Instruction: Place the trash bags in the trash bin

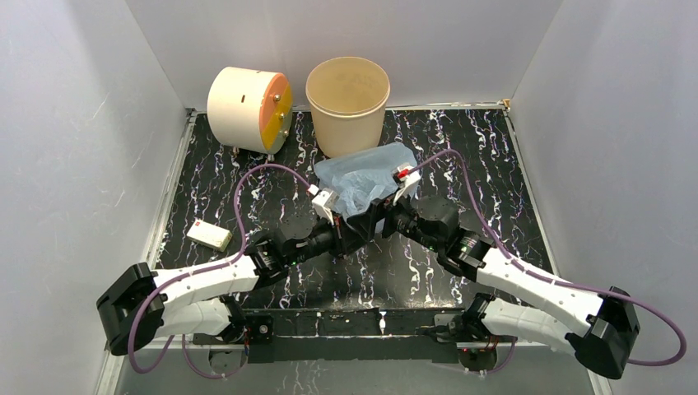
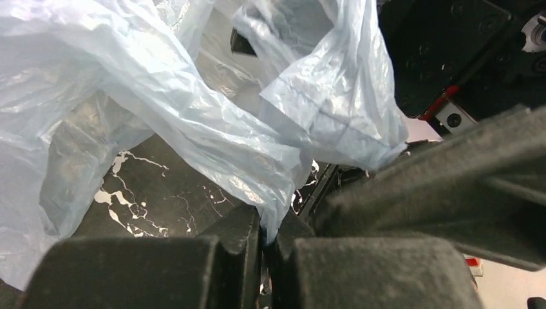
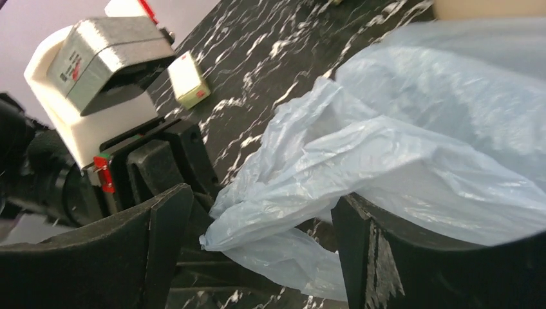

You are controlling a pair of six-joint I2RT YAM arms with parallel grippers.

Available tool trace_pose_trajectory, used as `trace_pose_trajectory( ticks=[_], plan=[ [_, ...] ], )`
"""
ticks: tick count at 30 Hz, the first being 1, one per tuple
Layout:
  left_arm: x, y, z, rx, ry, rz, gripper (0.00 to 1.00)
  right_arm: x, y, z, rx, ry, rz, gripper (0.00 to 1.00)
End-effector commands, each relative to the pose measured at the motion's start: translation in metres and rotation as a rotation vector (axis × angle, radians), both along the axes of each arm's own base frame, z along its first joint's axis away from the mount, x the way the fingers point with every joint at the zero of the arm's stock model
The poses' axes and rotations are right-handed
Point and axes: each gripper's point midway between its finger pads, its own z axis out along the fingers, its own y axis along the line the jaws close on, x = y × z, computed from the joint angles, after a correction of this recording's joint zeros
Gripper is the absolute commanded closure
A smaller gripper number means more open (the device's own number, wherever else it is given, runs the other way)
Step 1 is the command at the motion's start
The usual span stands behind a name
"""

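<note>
Trash bag (image 1: pixel 366 177): pale blue, crumpled, held up above the desk (image 1: pixel 494 173) just in front of the trash bin (image 1: pixel 347 103), not yet inside. Left tool (image 2: pixel 264 235): clamped tight on a fold at the side farthest from the bin, likely to lift it binward. Right tool (image 3: pixel 261 219): jaws wide, film lying loosely between them, seemingly ungripped.

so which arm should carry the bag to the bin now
Left arm, probably: its jaws are shut on a fold of the bag, while the right arm has open jaws, gripping nothing.
</note>
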Motion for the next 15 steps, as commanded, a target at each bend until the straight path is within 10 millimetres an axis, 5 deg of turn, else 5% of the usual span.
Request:
trace_pose_trajectory(
  ticks=[1, 8, 11, 12, 15],
  plan=[
    [0.008, 0.002, 0.038, -0.086, -0.068, 0.035, 1.00, 0.038, -0.026, 0.044, 0.053, -0.210, -0.285, 0.18],
    [0.009, 0.007, 0.036, -0.082, -0.067, 0.056, 1.00, 0.015, -0.003, 0.064, 0.230, -0.092, -0.157, 0.65],
    [0.014, 0.014, 0.036, -0.064, -0.072, 0.098, 1.00, 0.014, -0.007, 0.073, 0.274, -0.044, -0.183, 0.81],
    [0.014, 0.016, 0.034, -0.055, -0.072, 0.108, 1.00, 0.014, -0.010, 0.075, 0.287, -0.031, -0.200, 0.93],
    [0.016, 0.023, 0.035, -0.051, -0.079, 0.132, 1.00, 0.021, -0.023, 0.074, 0.285, 0.009, -0.284, 0.94]
  ],
)
